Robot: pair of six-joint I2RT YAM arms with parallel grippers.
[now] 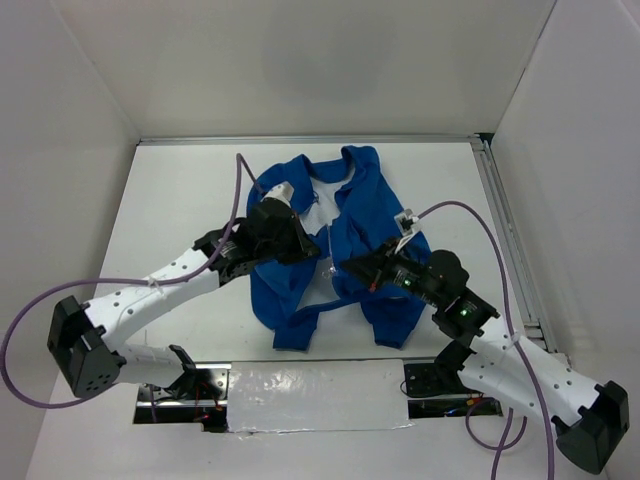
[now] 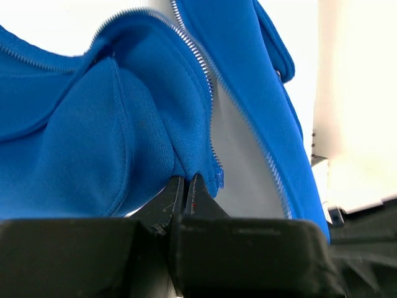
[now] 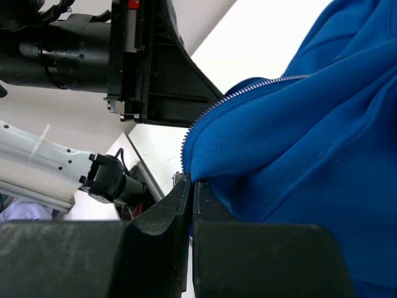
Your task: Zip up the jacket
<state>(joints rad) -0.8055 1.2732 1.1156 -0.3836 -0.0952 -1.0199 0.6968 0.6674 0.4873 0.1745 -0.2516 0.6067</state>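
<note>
The royal-blue jacket (image 1: 355, 240) lies open on the white table, collar at the far side, white lining showing between its front edges. My left gripper (image 1: 305, 250) is shut on the bottom corner of the left front edge (image 2: 198, 155), right by the silver zipper teeth (image 2: 201, 68). My right gripper (image 1: 350, 268) is shut on the lower edge of the right front panel (image 3: 260, 155), next to its zipper teeth (image 3: 205, 118). The two grippers sit close together over the jacket's lower middle. The zipper slider is not clearly visible.
The white table (image 1: 190, 200) is bounded by white walls at the back and sides, with a metal rail (image 1: 510, 240) along the right. Purple cables (image 1: 240, 190) loop over both arms. The left arm (image 3: 93, 43) fills the right wrist view's upper left.
</note>
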